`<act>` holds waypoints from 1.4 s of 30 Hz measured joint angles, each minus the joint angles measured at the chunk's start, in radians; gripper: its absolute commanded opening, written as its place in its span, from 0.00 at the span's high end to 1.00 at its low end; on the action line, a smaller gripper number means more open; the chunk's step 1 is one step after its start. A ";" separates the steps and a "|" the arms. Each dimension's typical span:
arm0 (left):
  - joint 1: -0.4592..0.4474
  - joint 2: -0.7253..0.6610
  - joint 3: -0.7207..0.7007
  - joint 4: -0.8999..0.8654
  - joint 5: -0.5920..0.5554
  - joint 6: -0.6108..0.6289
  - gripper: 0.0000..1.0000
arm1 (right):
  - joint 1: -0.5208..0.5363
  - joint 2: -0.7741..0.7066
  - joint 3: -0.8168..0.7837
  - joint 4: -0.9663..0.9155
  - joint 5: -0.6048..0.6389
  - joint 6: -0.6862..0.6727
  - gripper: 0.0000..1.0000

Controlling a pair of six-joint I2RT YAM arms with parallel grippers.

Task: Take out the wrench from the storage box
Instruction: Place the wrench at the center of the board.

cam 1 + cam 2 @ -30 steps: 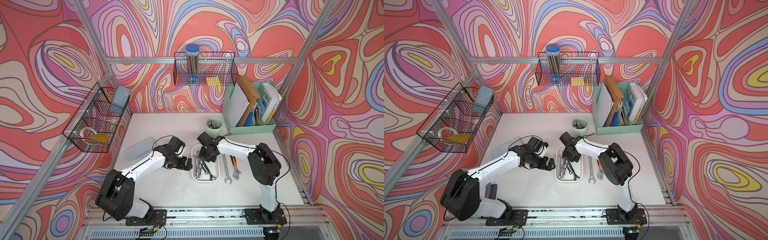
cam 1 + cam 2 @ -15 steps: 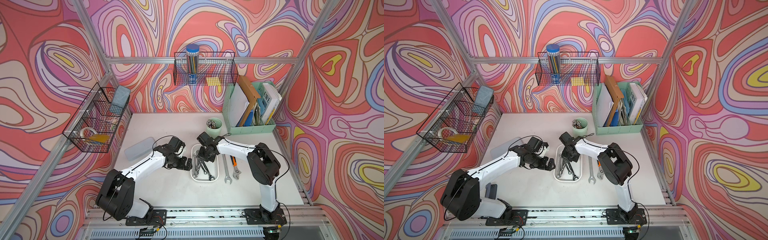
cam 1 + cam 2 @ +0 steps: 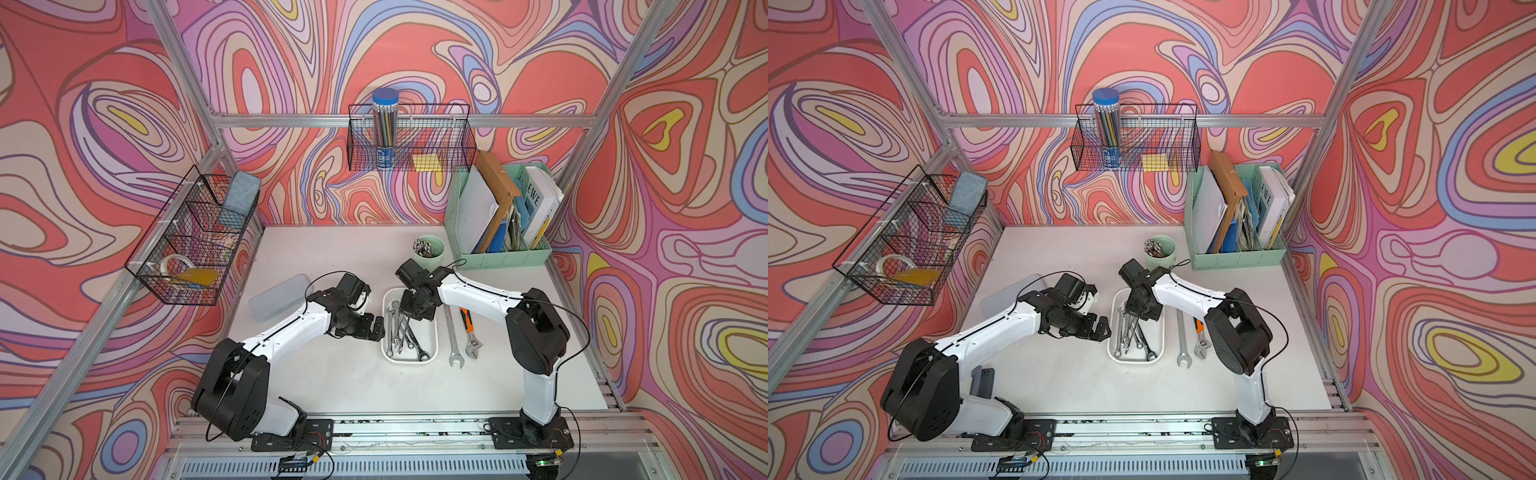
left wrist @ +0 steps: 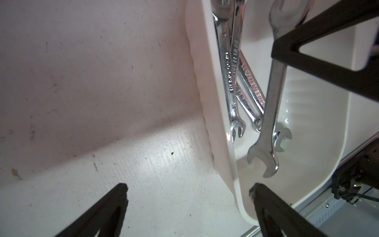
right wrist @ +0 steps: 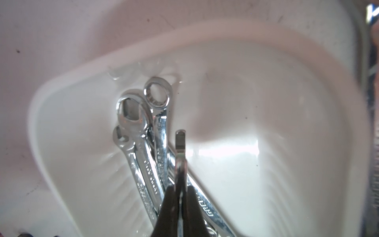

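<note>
White table (image 3: 332, 374), swirly walls (image 3: 124, 124), a tray (image 3: 409, 361) of tools.
Right claw (image 5: 180, 187) clamps a wrench (image 4: 273, 92) by its shank, likely stiff and slippery; left claw (image 4: 188, 188) apart.

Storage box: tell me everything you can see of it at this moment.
The storage box is a shallow white glossy plastic tray, rectangular, with rounded corners, low flared walls and faint ribs inside. It sits flat on the table between the arms. Several chrome wrenches lie fanned in it. The right tool, over its far half, is shut on one wrench. The open left tool straddles a long wall; contact is unclear.
</note>
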 measured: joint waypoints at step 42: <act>0.000 -0.002 0.039 -0.015 0.016 -0.011 0.01 | -0.563 -0.188 -0.292 -0.116 -0.027 -0.940 1.00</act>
